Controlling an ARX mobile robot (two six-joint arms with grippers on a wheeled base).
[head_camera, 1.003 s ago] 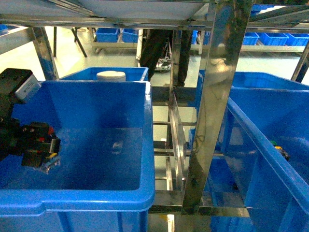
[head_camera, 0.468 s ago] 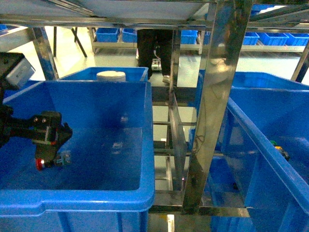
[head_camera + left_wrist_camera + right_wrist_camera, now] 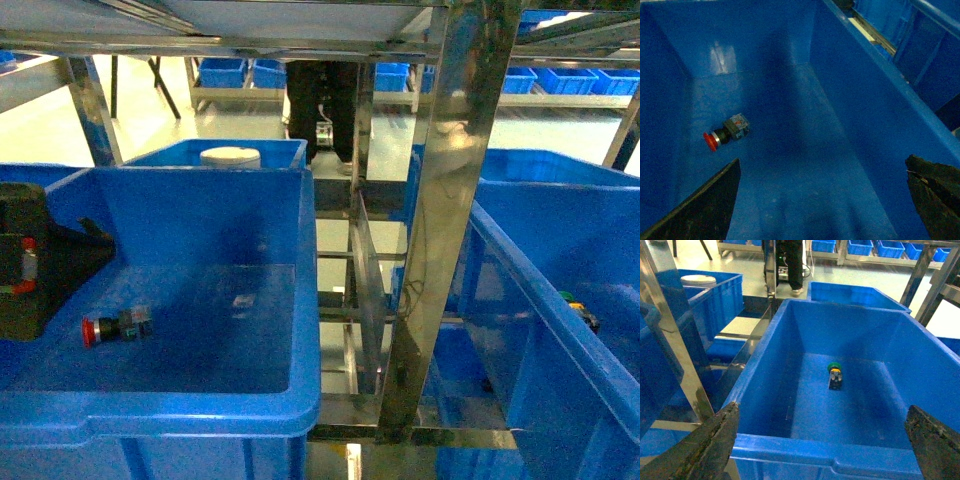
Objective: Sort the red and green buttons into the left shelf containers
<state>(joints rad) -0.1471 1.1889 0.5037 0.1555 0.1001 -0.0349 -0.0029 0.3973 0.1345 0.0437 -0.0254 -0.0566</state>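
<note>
A red button (image 3: 115, 326) with a black body lies on its side on the floor of the left blue bin (image 3: 200, 405); the left wrist view shows the red button (image 3: 725, 132) ahead and to the left. My left gripper (image 3: 822, 160) hangs open above that bin's floor, holding nothing. Its black arm (image 3: 30, 265) sits at the bin's left wall. A green button (image 3: 834, 374) lies in the right blue bin (image 3: 830, 452), also seen as the green button (image 3: 580, 310) in the head view. My right gripper (image 3: 822, 407) is open over that bin's near rim.
A steel shelf post (image 3: 440, 220) stands between the two bins. Another blue bin with a white lid (image 3: 230, 156) sits behind the left one. More blue bins line the far racks, and a person's legs (image 3: 325, 100) stand in the aisle.
My left gripper has let go of the red button, which now lies on the bin floor. The gripper has pulled back to the left and its fingers still show at the left of the head view.
</note>
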